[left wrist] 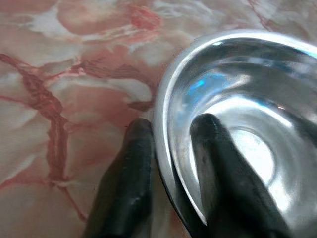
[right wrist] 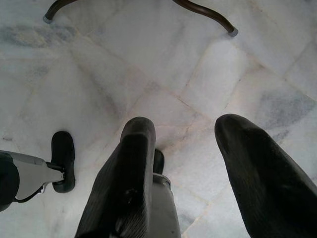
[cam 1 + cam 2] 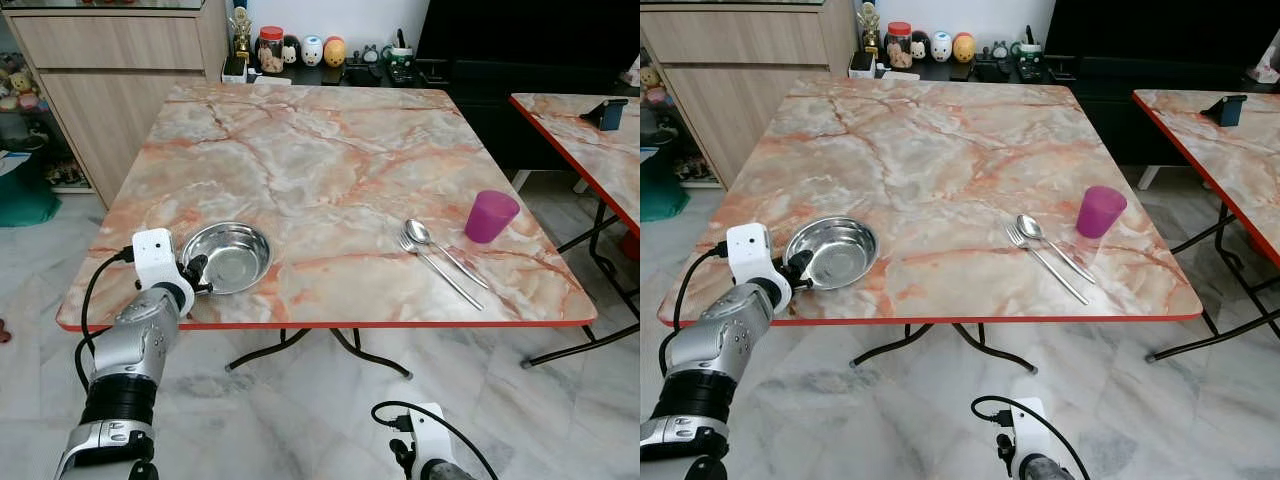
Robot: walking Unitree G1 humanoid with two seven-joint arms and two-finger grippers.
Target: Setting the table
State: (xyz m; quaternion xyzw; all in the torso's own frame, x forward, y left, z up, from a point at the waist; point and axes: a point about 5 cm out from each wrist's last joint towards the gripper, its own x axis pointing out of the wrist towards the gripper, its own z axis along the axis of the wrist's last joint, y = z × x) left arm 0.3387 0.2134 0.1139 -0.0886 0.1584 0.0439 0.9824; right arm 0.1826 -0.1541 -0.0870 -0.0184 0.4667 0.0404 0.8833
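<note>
My left tool (image 3: 197, 272) is clamped on the near rim of the round stainless-steel bowl (image 3: 228, 256), which sits on the pink marble-patterned counter (image 3: 300, 150). Well to its right lie a metal fork (image 3: 440, 264) and spoon (image 3: 445, 248), then a purple plastic cup (image 3: 490, 215). Those look placed; the bowl probably isn't yet. My left wrist view alone shows one finger (image 1: 225, 188) inside the rim, one outside. My right tool (image 2: 185, 168) hangs idle above the floor, fingers apart

The marble table (image 3: 330, 180) is being viewed from above its near edge by both head eyes, sharing nearly the whole top. Its steel bowl (image 1: 237, 124) is being framed very closely by the left wrist camera, while the floor below is being faced by the right wrist camera
</note>
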